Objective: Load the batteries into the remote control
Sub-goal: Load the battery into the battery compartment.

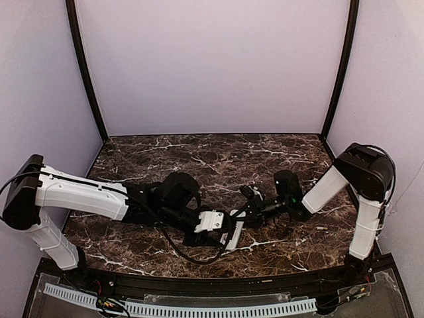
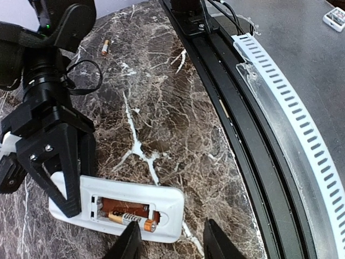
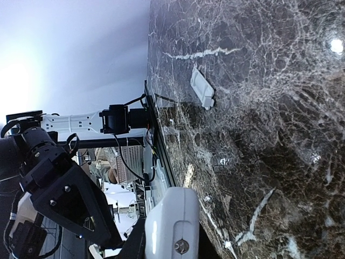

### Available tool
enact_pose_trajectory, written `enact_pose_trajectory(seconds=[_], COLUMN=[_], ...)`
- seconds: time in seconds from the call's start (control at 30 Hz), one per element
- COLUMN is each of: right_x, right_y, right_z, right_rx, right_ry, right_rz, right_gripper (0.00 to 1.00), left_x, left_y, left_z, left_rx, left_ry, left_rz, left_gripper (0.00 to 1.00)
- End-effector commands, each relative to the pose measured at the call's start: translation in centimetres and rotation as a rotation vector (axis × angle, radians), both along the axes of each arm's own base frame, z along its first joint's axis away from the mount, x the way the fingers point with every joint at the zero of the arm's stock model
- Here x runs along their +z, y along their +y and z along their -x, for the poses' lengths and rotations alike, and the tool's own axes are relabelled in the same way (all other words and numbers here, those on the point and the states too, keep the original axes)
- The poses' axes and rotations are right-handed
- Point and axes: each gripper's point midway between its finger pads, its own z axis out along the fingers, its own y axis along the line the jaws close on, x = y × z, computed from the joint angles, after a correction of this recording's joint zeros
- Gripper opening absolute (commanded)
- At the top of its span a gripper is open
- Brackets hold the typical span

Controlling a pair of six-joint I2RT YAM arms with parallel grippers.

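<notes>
The white remote control [image 2: 116,208] is held back-up above the marble table, its compartment open. One copper-and-black battery [image 2: 129,218] rests in the compartment, its gold end toward the remote's free end. A second battery [image 2: 105,47] lies loose on the table farther off. My right gripper [image 2: 51,178] is shut on one end of the remote, whose white end [image 3: 175,226] fills the bottom of the right wrist view. My left gripper [image 2: 171,243] hovers open over the other end with nothing between its fingers. From above, both grippers meet at the remote [image 1: 236,232].
A small flat white cover piece [image 3: 202,86] lies alone on the marble table [image 1: 218,159]. The black front rail [image 2: 242,140] and a white slotted strip [image 2: 291,102] run along the near edge.
</notes>
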Motion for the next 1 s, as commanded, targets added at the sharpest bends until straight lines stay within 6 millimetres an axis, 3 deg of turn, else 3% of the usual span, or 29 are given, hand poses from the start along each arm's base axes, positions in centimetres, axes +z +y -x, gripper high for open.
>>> enact_pose_trajectory(seconds=[0.0, 0.97], right_x=[0.2, 0.4], right_y=[0.8, 1.9], right_z=[1.0, 2.2], right_rx=[0.07, 0.136], right_ry=[-0.022, -0.039], right_rz=[-0.017, -0.024], right_gripper=[0.0, 0.0], left_x=[-1.2, -4.0], left_y=[-0.2, -0.6], left_z=[1.0, 0.3], left_rx=[-0.089, -0.09], left_ry=[-0.039, -0.063], left_rz=[-0.05, -0.151], left_gripper=[0.37, 0.25])
